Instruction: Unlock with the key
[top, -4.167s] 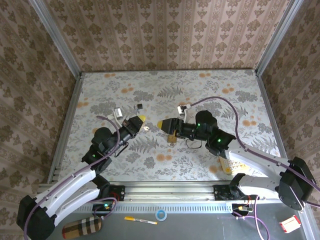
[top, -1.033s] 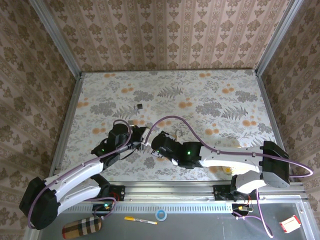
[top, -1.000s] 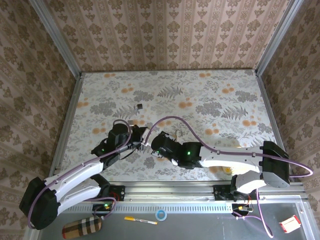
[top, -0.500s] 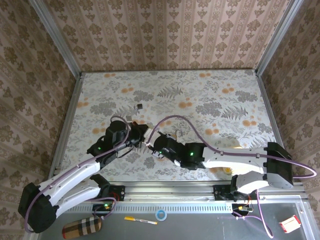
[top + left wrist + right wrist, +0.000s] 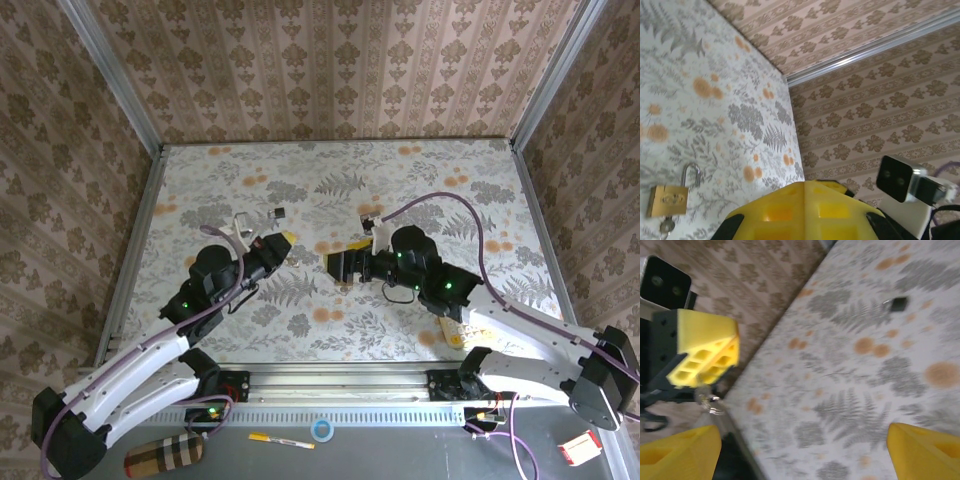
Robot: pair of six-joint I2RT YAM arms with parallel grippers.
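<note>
For the key [image 5: 280,212]: hangs from the closed left fingertips, above the surface. From the right wrist, reads as a small shiny piece of metal under the left fingertips.

Probably very light, stiff and hard. Unlikely to break, but apt to swing at a nudge. Held up off the surface, already pinched by the left fingers. Best held by the head, leaving the blade free for the padlock.

Left fingers [image 5: 705,360]: pressed together, raised off the surface on the left-arm side of the padlock, with the key dangling under the tips, blurred. Right fingers [image 5: 677,447]: spread wide with nothing between, close by the padlock in the top view. Small grey piece [image 5: 664,227] at the padlock's bottom edge; cannot tell what.

Bare surface around the padlock, save for that grey piece. Metal rail [image 5: 130,250] and papered walls [image 5: 330,70] well away from it, so little risk of the key going over an edge. Tightest spot, by judgement: between the two arms, just on the left-arm side of the padlock.
</note>
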